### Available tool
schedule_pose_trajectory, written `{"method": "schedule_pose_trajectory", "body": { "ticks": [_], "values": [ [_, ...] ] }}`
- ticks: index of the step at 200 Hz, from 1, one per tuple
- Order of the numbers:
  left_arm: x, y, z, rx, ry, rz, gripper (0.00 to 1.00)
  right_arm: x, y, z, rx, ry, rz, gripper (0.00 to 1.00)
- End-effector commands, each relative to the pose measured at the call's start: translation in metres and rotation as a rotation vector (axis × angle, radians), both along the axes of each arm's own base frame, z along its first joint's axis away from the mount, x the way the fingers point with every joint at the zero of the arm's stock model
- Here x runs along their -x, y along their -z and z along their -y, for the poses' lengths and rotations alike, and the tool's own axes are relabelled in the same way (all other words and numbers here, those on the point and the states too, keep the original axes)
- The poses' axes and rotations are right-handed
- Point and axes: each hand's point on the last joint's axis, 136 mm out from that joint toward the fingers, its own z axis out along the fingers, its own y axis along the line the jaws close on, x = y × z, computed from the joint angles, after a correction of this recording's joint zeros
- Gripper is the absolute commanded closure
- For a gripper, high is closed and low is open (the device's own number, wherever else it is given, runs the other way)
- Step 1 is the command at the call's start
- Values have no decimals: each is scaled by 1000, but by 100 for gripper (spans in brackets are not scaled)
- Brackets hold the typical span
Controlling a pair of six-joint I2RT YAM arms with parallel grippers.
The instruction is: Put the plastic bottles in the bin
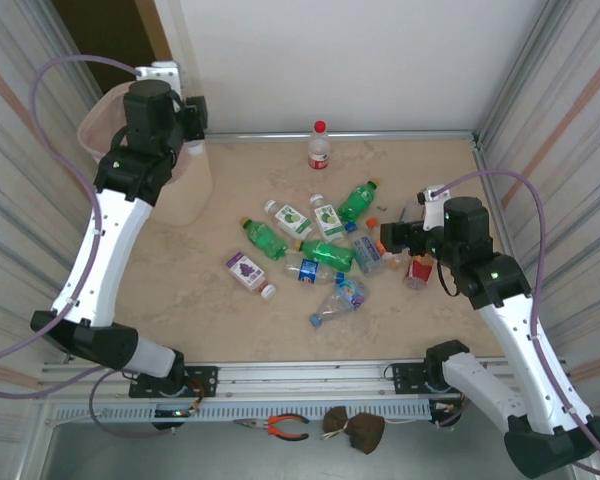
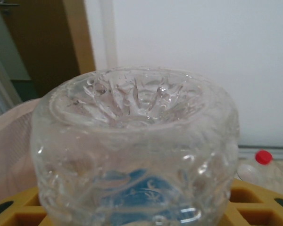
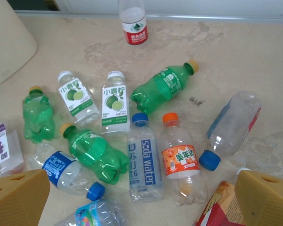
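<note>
1 clear bottle, cropped below, partly hides the bin.

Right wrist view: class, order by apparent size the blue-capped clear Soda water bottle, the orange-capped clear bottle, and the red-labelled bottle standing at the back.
1-2. Blue-capped clear Soda water bottle, orange-capped clear bottle: alike, unranked.
3. Red-labelled standing bottle: smallest, but farther away and cropped.

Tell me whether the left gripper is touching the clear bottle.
Touching. The left wrist view shows the clear bottle wedged between the yellow fingers of the left gripper, its sides pressed against both with no gap.
</note>
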Motion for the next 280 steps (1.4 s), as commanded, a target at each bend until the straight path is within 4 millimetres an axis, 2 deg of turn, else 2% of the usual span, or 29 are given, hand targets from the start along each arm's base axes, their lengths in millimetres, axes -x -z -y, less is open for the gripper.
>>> {"method": "schedule_pose_trajectory", "body": {
  "ticks": [1, 28, 53, 77, 113, 168, 203, 221, 224, 228, 280],
  "values": [
    [-4, -22, -40, 63, -156, 51, 66, -4, -18, -3, -28, 2, 46, 1],
    [-14, -17, -71, 113, -257, 28, 67, -6, -19, -5, -27, -6, 45, 1],
    [-24, -3, -103, 182, -379, 0, 67, -8, -19, -7, -29, -9, 45, 1],
    [-29, 18, -131, 234, -510, -35, 67, -9, -18, -9, -28, -14, 43, 1],
    [-40, 52, -156, 277, -665, -102, 70, -9, -16, -8, -22, -13, 40, 1],
    [-57, 110, -166, 305, -805, -242, 71, -9, -13, -9, -22, -16, 35, 1],
    [-59, 150, -168, 339, -883, -344, 67, -11, -11, -9, -22, -13, 35, 1],
    [-57, 165, -169, 361, -921, -383, 61, -11, -11, -9, -22, -15, 35, 1],
    [-57, 166, -169, 368, -923, -385, 60, -11, -10, -9, -21, -15, 34, 1],
    [-62, 179, -169, 361, -929, -413, 61, -11, -10, -9, -21, -15, 33, 1],
    [-62, 236, -171, 479, -996, -551, 61, -10, -6, -8, -18, -14, 29, 1]
  ]
}}
